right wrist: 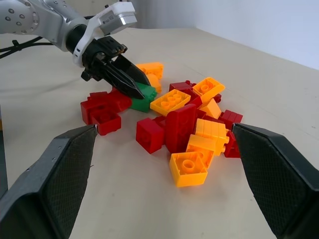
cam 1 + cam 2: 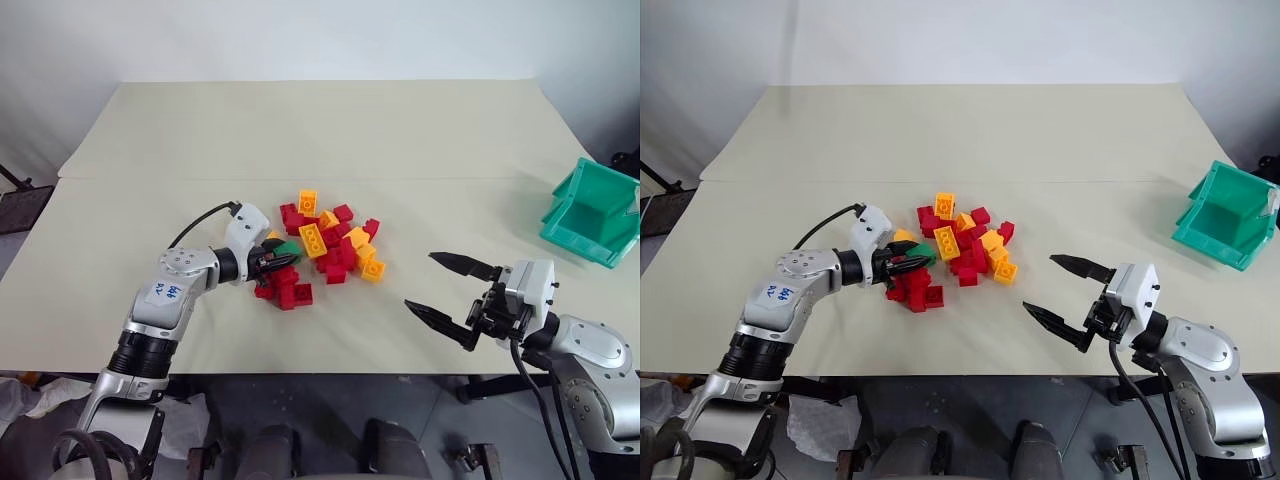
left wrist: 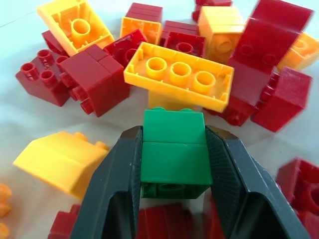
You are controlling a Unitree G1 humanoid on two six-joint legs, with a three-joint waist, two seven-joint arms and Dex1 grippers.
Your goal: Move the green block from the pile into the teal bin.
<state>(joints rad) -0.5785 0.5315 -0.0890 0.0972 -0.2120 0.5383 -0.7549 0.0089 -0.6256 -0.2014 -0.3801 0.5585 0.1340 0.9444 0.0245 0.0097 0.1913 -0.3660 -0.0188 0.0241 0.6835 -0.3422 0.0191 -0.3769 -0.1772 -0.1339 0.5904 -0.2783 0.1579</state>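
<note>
Green studded plastic block (image 3: pixel 174 154) sits clamped in your left gripper (image 3: pixel 174 164) amid the brick pile (image 2: pixel 325 245) — lift and carry to the teal plastic bin (image 2: pixel 592 212) remain, right gripper (image 2: pixel 448 296) spread empty.

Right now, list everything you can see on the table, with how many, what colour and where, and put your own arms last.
Small green plastic studded brick: one, bright green, at the near-left edge of the pile, between the left jaws.
Pile of small plastic studded bricks: about two dozen, red and orange-yellow, loose heap at the table's middle.
Teal plastic storage bin: one, teal-green, open front, at the table's far right edge, apart from the pile.
Table: one, cream-coloured top, under everything.
Left gripper: one, black jaws closed against both sides of the green brick.
Right gripper: one, black jaws wide open, holding nothing, hovering right of the pile.
</note>
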